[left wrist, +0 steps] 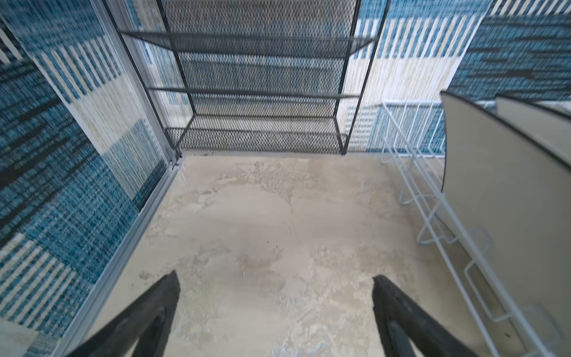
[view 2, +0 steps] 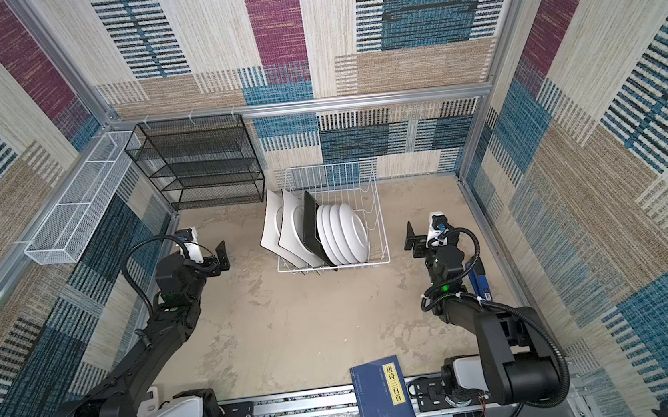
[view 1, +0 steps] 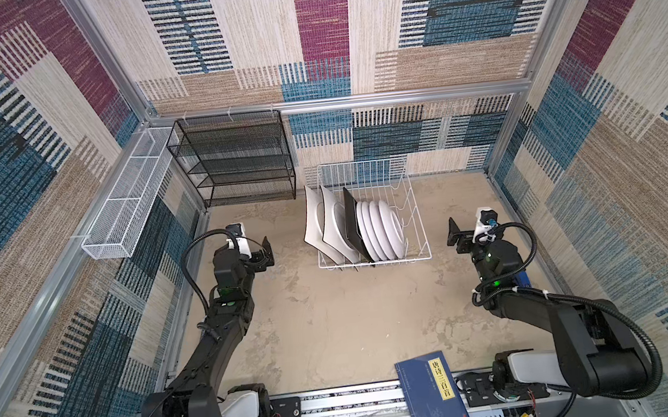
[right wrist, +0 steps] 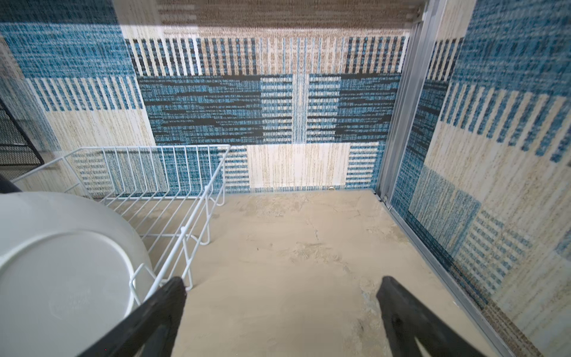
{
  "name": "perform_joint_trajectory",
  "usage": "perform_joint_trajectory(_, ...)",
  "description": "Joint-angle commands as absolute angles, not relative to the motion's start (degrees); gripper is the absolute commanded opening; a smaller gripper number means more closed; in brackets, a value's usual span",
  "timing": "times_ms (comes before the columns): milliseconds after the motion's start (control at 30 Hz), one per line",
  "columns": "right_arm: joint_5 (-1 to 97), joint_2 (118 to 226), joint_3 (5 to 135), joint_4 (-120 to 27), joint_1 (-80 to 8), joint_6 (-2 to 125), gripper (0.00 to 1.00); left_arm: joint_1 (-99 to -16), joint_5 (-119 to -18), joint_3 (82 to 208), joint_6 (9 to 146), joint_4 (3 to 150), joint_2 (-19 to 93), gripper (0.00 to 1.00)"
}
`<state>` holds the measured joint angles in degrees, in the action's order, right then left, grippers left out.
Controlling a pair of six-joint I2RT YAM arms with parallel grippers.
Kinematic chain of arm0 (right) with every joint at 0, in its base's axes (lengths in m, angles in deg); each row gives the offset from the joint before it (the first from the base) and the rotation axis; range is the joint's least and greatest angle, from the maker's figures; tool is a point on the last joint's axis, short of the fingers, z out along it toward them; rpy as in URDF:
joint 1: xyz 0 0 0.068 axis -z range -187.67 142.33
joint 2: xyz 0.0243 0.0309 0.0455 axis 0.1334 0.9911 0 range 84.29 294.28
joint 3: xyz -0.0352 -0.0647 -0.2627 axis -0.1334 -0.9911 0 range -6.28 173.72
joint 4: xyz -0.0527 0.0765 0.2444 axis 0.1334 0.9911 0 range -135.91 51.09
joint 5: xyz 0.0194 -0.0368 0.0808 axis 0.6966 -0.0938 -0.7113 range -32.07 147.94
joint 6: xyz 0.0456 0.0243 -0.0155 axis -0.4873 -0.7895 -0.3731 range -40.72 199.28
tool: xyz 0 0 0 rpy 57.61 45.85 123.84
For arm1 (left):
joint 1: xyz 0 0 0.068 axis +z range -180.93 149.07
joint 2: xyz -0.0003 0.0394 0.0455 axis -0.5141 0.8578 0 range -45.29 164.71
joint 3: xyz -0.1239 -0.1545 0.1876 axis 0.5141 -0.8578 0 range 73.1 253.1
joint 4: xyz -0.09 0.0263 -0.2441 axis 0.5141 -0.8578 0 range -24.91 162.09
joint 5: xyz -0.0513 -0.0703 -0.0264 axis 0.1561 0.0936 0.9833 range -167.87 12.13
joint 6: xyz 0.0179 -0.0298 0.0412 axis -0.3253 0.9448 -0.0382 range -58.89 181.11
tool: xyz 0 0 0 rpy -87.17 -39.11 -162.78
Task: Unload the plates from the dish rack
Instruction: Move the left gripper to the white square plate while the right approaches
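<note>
On the sandy table [view 1: 355, 320], the dish rack [view 1: 420, 230] stands by the back edge. Its plates [view 1: 382, 230] stand on edge between the left gripper [view 1: 266, 252] and right gripper [view 1: 454, 235], both spread wide, about equally near.

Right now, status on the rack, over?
Left jaws, right jaws open, empty, flanking the dish rack. Seven plates on edge in it. Nothing between jaws and rack; blue book at near edge.
</note>
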<state>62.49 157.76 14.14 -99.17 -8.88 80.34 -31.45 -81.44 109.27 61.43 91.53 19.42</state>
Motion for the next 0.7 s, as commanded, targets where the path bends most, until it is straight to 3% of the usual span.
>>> perform_joint_trajectory(0, 61.34, 154.71, 17.12, -90.83, -8.90, 78.18, 0.99, -31.46, -79.21, 114.53, 64.74, 78.52, 17.71, 0.99)
perform_joint_trajectory(333, 50.97, 145.20, 25.27, -74.03, -8.97, 73.53, 0.99, -32.47, -70.95, 140.78, 68.36, 47.80, 19.38, 0.99)
perform_joint_trajectory(667, 35.17, 144.57, 33.19, -62.22, -8.99, 72.43, 0.99, -37.21, -65.35, 151.00, 75.29, 36.84, 24.70, 0.99)
